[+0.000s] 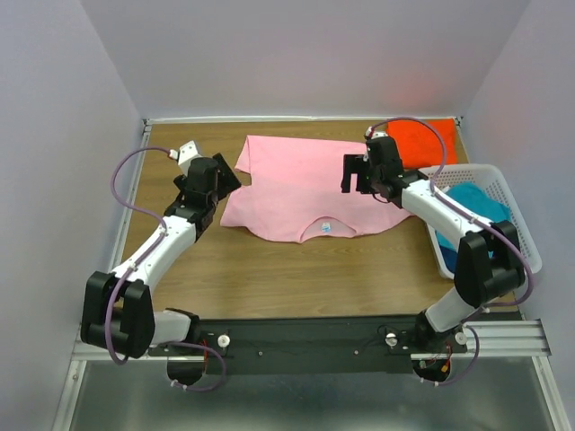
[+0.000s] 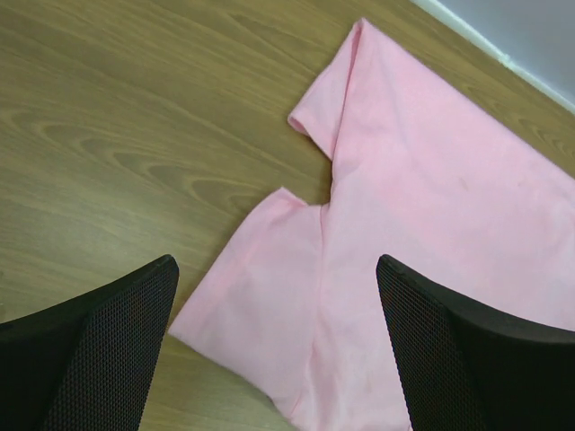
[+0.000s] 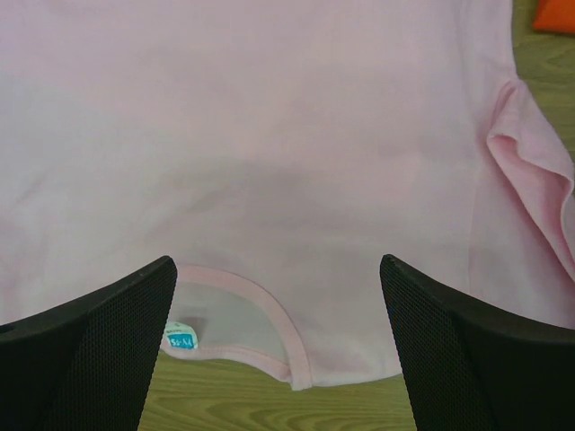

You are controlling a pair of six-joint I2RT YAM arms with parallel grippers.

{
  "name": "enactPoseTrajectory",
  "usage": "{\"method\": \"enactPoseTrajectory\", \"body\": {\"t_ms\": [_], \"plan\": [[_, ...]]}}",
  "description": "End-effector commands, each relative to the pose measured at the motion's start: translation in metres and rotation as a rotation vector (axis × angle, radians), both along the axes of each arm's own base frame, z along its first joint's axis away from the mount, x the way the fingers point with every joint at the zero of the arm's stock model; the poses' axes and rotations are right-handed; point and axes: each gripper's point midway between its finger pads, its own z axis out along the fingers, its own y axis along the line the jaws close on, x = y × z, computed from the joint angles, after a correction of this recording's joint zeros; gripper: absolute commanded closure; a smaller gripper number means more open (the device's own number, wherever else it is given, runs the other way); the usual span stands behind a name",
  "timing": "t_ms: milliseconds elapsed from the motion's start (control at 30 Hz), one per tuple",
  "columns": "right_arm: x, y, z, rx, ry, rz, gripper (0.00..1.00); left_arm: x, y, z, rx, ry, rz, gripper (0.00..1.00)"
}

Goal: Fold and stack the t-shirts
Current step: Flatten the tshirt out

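A light pink t-shirt (image 1: pixel 301 184) lies spread on the wooden table, neck opening with a small blue label (image 1: pixel 326 229) toward the near edge. My left gripper (image 1: pixel 218 177) hovers open over its left sleeve (image 2: pixel 260 296), nothing between the fingers (image 2: pixel 108 332). Over the shirt's right side my right gripper (image 1: pixel 358 172) stands open above the collar (image 3: pixel 269 319), holding nothing. An orange t-shirt (image 1: pixel 422 142) lies at the back right. A teal t-shirt (image 1: pixel 472 205) sits in the basket.
A white plastic lattice basket (image 1: pixel 517 215) stands at the table's right edge beside my right arm. White rails (image 1: pixel 296 118) border the table at the back and sides. Bare wood (image 1: pixel 296 278) stretches between the pink shirt and the arm bases.
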Motion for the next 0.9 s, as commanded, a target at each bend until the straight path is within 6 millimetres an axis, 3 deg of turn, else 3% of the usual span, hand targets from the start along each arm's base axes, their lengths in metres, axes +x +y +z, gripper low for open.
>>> {"method": "enactPoseTrajectory", "body": {"t_ms": [0, 200, 300, 433, 500, 667, 867], "plan": [[-0.002, 0.005, -0.032, 0.0, 0.064, 0.027, 0.0, -0.007, -0.022, -0.038, -0.054, 0.068, -0.112, 0.02], [-0.013, -0.003, -0.06, -0.015, 0.126, -0.024, 0.0, -0.024, -0.055, -0.069, -0.08, 0.144, -0.24, 0.02], [-0.021, -0.011, -0.062, -0.004, 0.129, -0.095, 0.0, -0.041, -0.072, -0.083, -0.101, 0.18, -0.288, 0.02], [-0.043, -0.038, -0.067, 0.0, 0.114, -0.267, 0.0, -0.067, -0.111, -0.1, -0.156, 0.219, -0.391, 0.02], [-0.051, -0.047, -0.058, 0.041, 0.075, -0.351, 0.0, -0.075, -0.111, -0.113, -0.167, 0.258, -0.379, 0.02], [-0.073, -0.065, -0.063, 0.106, 0.042, -0.507, 0.0, -0.083, -0.101, -0.135, -0.17, 0.321, -0.307, 0.02], [-0.086, -0.085, -0.068, 0.122, 0.013, -0.625, 0.0, -0.078, -0.091, -0.144, -0.162, 0.336, -0.22, 0.02]]}}
